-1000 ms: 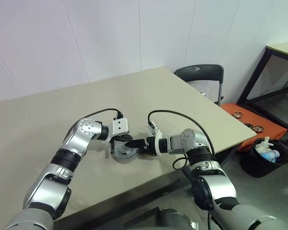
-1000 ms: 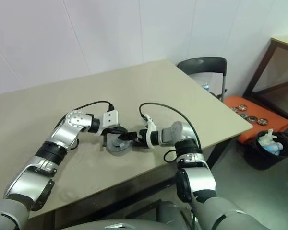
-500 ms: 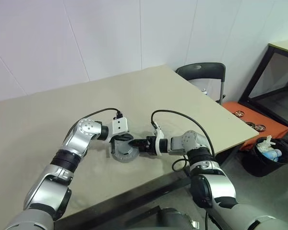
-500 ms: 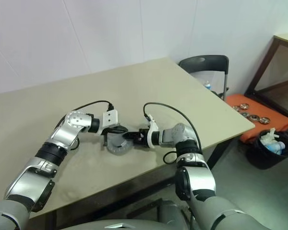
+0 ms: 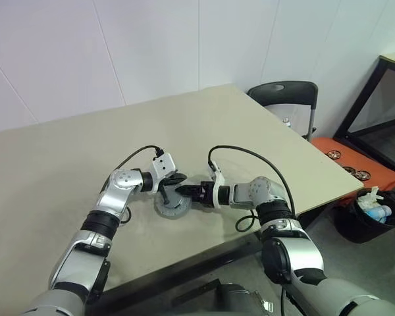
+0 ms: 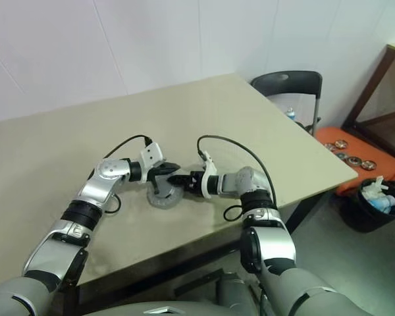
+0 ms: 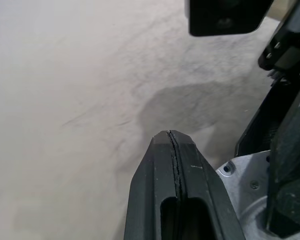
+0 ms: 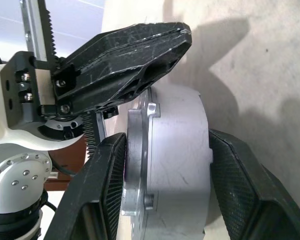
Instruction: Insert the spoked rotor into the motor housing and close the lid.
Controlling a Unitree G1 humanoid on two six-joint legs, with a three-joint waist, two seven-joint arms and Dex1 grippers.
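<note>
Black cross-hatched pads of the right gripper (image 8: pixel 160 195) clamp the short round grey metal motor housing (image 8: pixel 177 160), flanged lid edge included, on the matte beige table (image 5: pixel 66 164). Left gripper (image 7: pixel 176 170), fingers pressed together, rests at its rim, turned more outward than before.

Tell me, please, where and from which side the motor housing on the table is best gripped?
By the look of it, across its flat faces, coming in level from its right. The motor housing is a short drum, so its two faces give parallel surfaces. The right gripper already straddles it that way, one finger on the flanged face, one on the plain face. The shut left gripper sits at its rim.
</note>
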